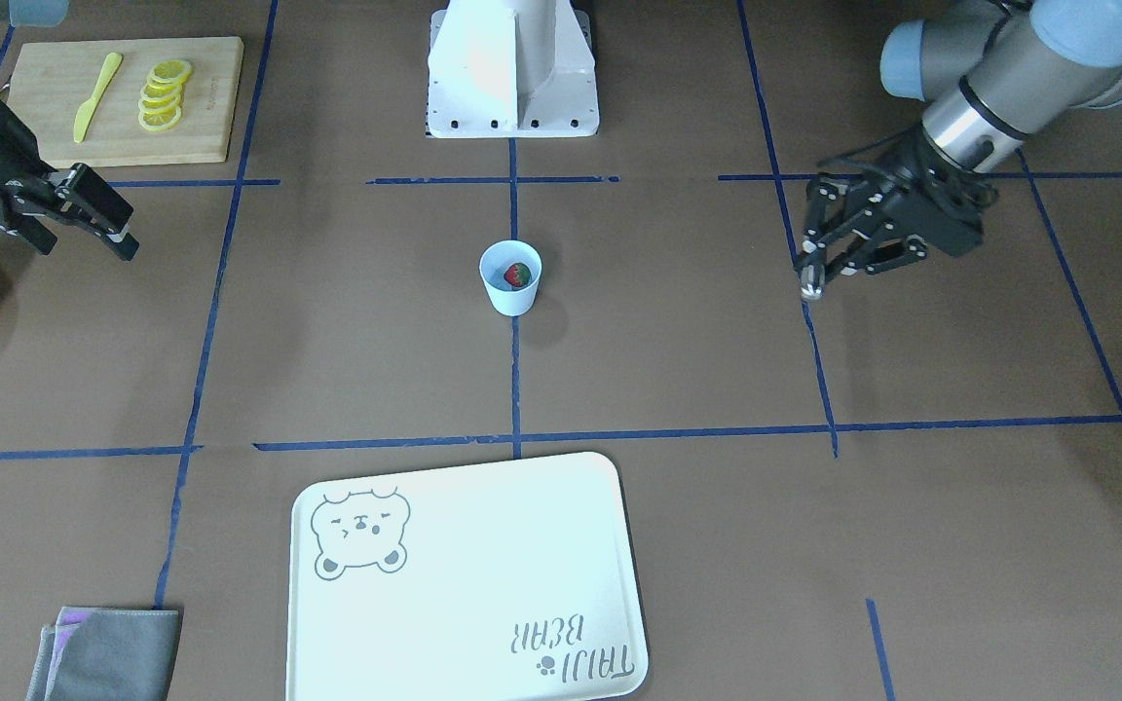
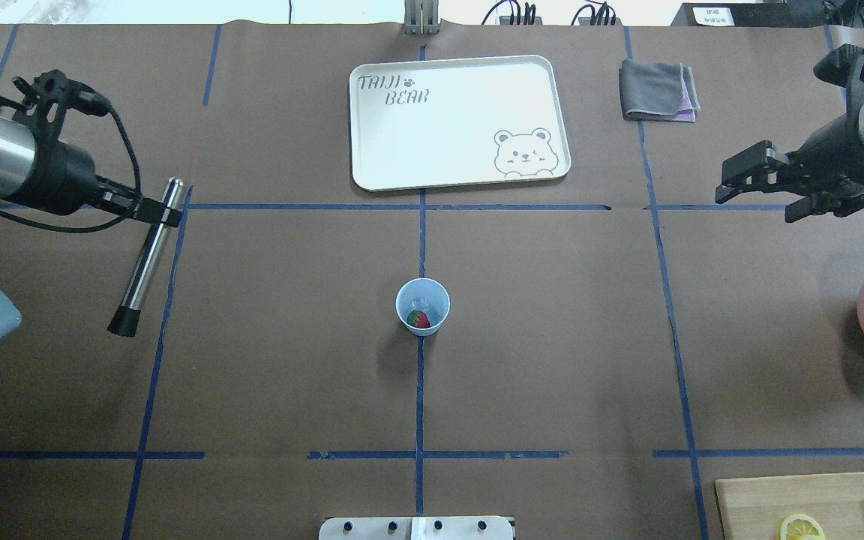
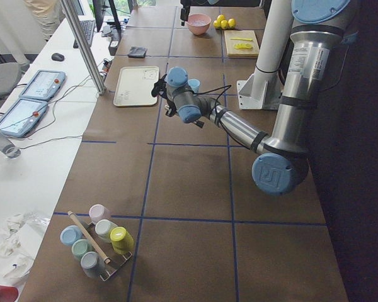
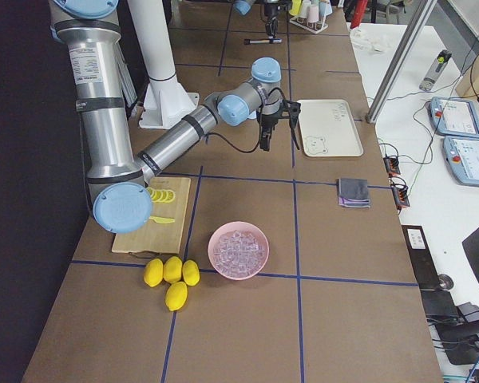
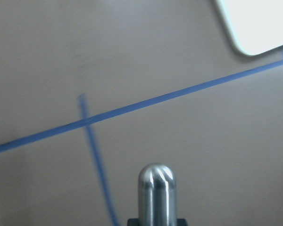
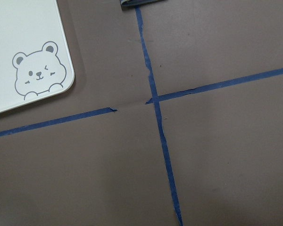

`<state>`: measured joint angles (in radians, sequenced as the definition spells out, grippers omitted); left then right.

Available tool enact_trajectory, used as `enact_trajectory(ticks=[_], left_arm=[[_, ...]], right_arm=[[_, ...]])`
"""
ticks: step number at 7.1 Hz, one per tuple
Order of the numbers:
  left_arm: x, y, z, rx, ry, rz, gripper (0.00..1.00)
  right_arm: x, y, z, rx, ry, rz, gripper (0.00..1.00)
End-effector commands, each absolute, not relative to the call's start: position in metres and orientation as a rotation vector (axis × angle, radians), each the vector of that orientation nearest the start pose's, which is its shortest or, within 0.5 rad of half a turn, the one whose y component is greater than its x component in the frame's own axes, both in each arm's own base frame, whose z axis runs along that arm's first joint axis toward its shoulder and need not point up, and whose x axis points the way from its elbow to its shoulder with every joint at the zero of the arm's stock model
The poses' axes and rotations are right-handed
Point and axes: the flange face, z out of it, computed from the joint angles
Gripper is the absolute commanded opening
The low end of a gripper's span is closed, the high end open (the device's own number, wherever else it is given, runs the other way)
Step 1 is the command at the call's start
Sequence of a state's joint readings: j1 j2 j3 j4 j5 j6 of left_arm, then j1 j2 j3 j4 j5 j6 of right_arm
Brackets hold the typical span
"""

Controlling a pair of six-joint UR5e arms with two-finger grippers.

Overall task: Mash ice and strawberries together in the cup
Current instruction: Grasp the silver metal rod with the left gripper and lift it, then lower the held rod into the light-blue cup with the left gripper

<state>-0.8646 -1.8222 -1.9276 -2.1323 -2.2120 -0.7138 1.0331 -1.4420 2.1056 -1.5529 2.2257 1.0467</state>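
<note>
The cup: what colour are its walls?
Pale light blue; the cup shows best in the exterior front-facing view.

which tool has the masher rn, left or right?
The left tool: it is shut on the metal masher, a silver rod with a black tip. The right tool is open and holds nothing.

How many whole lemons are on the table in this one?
4, clustered beside the cutting board and pink bowl: first lemon, second lemon and third lemon in a row, fourth lemon nearer the camera. None looks hidden.
</note>
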Motion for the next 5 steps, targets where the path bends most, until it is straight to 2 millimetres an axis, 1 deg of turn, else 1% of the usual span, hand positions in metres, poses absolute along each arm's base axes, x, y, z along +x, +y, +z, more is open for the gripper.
enact_trajectory(ticks=[1,2,3,4,5], left_arm=[[0.346,-0.434,0.17,0.682,1.269,0.465,0.0],[0.366,-0.423,0.13,0.818,1.263,0.428,0.0],[0.398,-0.399,0.104,0.941,1.253,0.371,0.0],[0.418,-0.376,0.1,1.109,1.217,0.402,0.0],[0.423,-0.363,0.098,1.25,1.201,0.406,0.0]], right_arm=[[-0.182,-0.46,0.344,0.016,-0.908,0.263,1.0],[-0.177,-0.462,0.345,0.019,-0.906,0.274,1.0],[-0.171,-0.462,0.348,0.015,-0.906,0.284,1.0],[-0.156,-0.462,0.35,0.018,-0.911,0.309,1.0],[-0.145,-0.457,0.354,0.003,-0.925,0.311,1.0]])
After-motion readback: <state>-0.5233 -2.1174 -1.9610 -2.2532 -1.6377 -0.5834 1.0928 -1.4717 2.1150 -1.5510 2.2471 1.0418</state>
